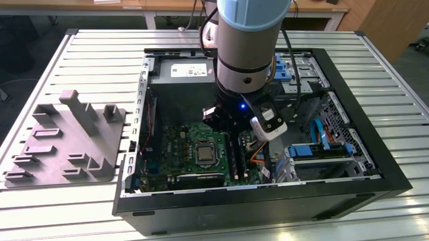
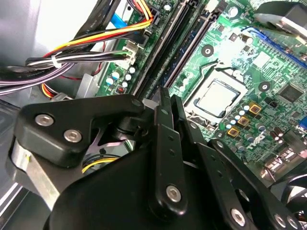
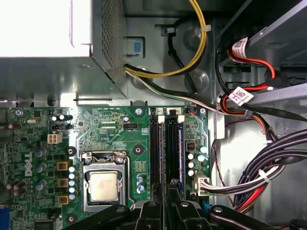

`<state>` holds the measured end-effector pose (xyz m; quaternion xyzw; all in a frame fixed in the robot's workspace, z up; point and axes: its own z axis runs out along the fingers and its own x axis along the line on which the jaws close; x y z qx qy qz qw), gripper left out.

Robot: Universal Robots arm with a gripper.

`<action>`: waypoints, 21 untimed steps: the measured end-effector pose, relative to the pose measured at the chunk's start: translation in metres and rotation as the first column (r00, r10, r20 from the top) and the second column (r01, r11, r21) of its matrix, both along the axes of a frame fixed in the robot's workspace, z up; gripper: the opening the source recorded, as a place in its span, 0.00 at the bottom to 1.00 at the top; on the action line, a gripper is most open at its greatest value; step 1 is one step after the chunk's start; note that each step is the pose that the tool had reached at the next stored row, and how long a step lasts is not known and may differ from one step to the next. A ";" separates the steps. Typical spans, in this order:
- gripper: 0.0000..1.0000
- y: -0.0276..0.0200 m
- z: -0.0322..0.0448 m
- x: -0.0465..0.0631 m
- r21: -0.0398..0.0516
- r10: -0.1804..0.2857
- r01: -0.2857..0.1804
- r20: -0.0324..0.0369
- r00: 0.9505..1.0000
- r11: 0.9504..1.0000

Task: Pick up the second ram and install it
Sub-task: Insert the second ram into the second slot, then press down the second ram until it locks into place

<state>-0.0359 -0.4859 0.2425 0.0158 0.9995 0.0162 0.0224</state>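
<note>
while gripper [image 3: 170, 203] hovers low over motherboard [image 3: 115, 139], fingers seemingly narrow, second ram [image 3: 171, 153] between them

Exterior view high, looking down on open case [image 1: 335, 201]; both wrist views close above motherboard [image 3: 110, 129].

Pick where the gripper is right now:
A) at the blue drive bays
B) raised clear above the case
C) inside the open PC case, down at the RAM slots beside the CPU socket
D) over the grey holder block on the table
C: in the first wrist view the gripper sits low over the RAM slots, next to the CPU socket; the exterior view has the arm reaching inside the case.
</note>
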 end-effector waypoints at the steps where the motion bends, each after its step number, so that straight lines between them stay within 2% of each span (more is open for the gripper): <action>1: 0.19 0.0000 0.0000 0.000 0.000 0.000 0.000 0.000 1.000 1.000; 4: 0.18 0.0000 0.0000 0.000 0.000 0.000 0.000 0.000 1.000 1.000; 5: 0.11 0.0000 0.0000 0.000 0.000 0.000 0.000 0.000 1.000 1.000; 6: 0.10 0.0000 0.0000 0.000 0.000 0.000 0.000 0.000 1.000 1.000; 21: 0.10 0.0005 0.0000 0.000 -0.001 0.000 0.000 0.000 1.000 1.000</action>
